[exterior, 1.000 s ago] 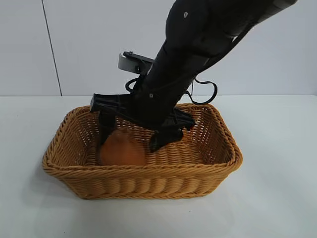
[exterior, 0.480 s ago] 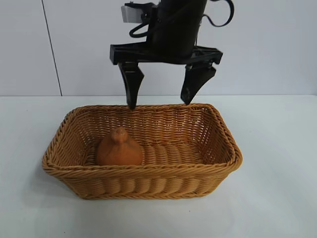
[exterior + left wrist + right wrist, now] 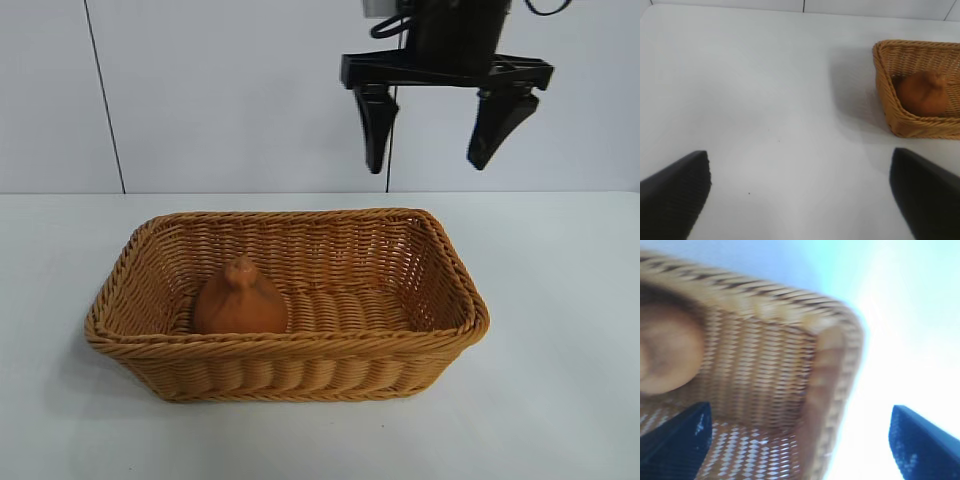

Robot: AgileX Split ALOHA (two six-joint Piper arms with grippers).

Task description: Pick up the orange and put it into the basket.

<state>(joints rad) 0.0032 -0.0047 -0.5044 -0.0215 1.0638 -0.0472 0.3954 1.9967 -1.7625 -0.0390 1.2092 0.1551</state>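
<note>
Brownish-orange and lumpy, the orange [image 3: 240, 299] sits on the basket [image 3: 440, 330] floor, toward its left end, with nothing touching it. We see that the right gripper [image 3: 432, 135], a second ago down around the fruit, has let go and risen high above the basket's right rear corner, fingers spread wide and empty. We judge the task done. Our left gripper [image 3: 800, 195] hangs wide open over the bare table [image 3: 765, 100], apart from the basket. No writing or labels are readable.

one orange [image 3: 240, 300], one basket [image 3: 300, 375], one white table [image 3: 560, 400], and two pincers: the right pincer [image 3: 431, 158] seen overhead, the left pincer [image 3: 800, 195] seen only from its wrist.
</note>
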